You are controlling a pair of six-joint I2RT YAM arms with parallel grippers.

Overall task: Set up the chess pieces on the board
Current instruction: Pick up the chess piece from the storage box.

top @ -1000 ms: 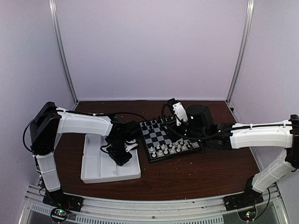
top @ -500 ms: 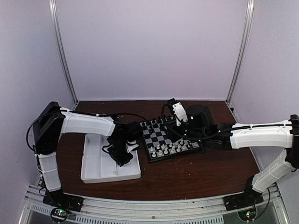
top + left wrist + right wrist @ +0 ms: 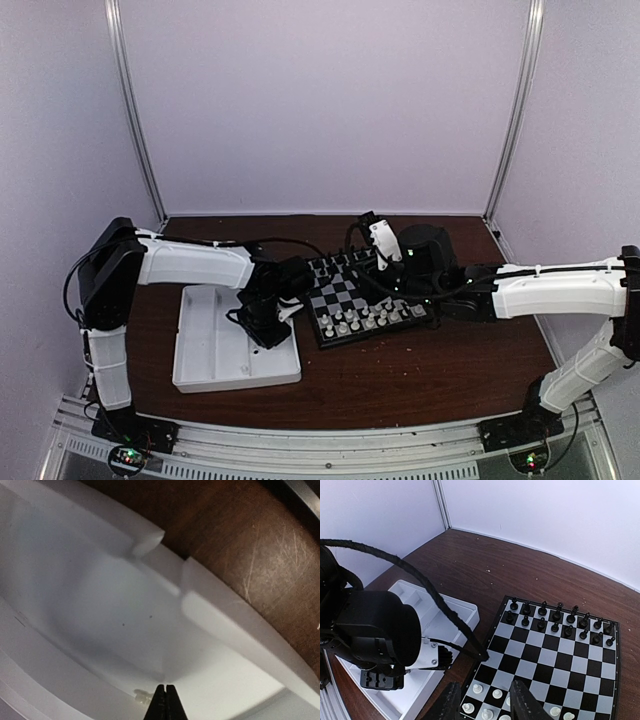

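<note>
Two grippers were seen: left gripper (image 3: pixel 165 703) shut beside a piece (image 3: pixel 142 696) in the tray (image 3: pixel 90 590), right gripper (image 3: pixel 488 700) open over the board (image 3: pixel 555 650).

Small black-and-grey chequered chessboard (image 3: pixel 346 295) lying flat, with tiny white chessmen (image 3: pixel 366 320) standing upright in two rows along its near edge.

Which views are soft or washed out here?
Left wrist: tray fills the frame, pale and low-contrast, soft up close; table scratches read sharply. Right wrist: board crisp, own fingers blurred. Top: even light, pieces too small to resolve.
</note>
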